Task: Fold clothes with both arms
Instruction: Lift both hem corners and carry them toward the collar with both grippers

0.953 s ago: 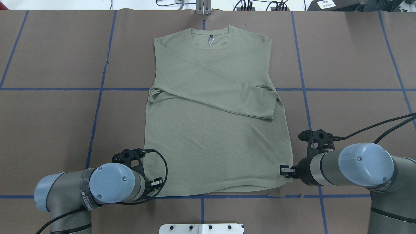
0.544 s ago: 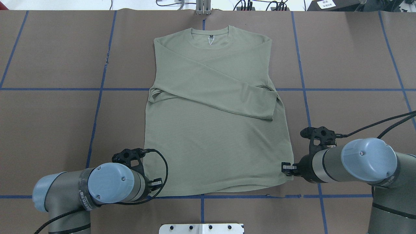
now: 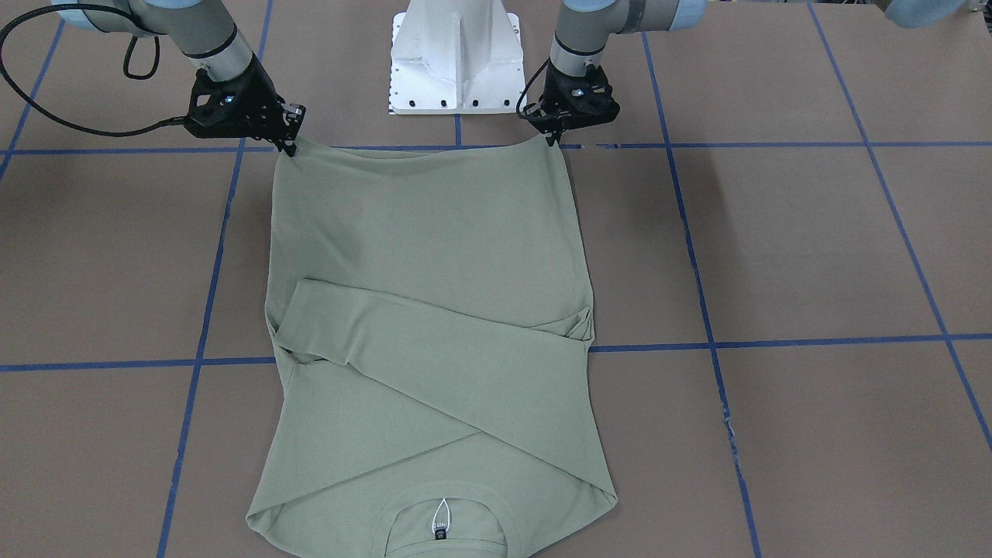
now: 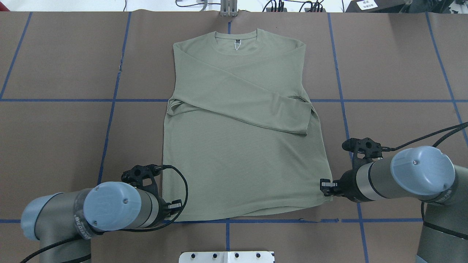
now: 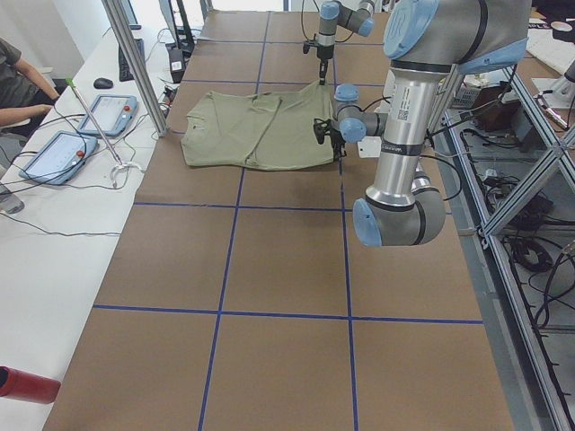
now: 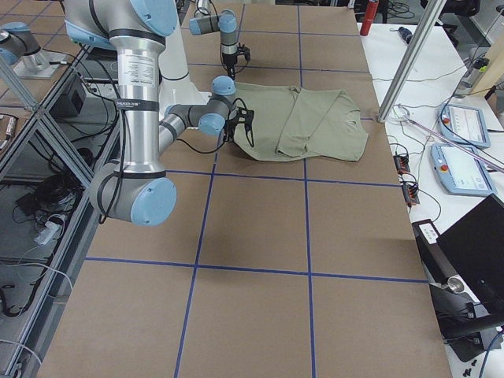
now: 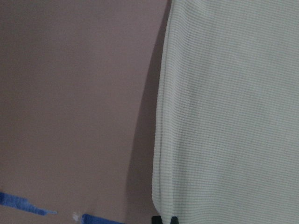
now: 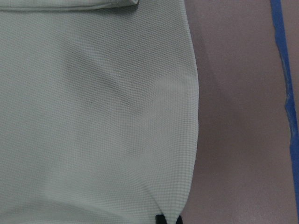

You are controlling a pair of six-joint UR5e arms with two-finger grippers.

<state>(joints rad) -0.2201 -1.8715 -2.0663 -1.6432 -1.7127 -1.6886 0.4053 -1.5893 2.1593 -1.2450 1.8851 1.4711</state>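
Bimanual grasp at the hem, ahead of a lengthwise fold. The sage-green shirt (image 4: 241, 160) lies flat on the brown table (image 4: 402, 73), its long axis running straight away from the robot: hem (image 4: 241, 215) nearest the robot's base, collar (image 4: 237, 36) at the far end. Both sleeves (image 4: 256, 106) are already crossed over the chest, the upper one ending in a cuff near the shirt's right edge. The left gripper (image 4: 175, 205) sits at the left hem corner and the right gripper (image 4: 325, 184) at the right hem corner, each arm nearer its own corner and neither crossing the midline. In both wrist views the dark fingertips stand close together at the frame's lower edge with the fabric corner drawn in between them, so each gripper reads as clamped on the shirt; in the front-facing view the right-hand corner appears slightly raised. The rest of the garment therefore lies wholly ahead of both grippers, and the collar is the likely target for the hem. Nothing stands on the cloth along that path; only the doubled sleeves add thickness midway. Blue tape lines (image 4: 109, 109) grid the table, and the white pedestal base (image 4: 226, 256) lies behind the hem, just clear of it
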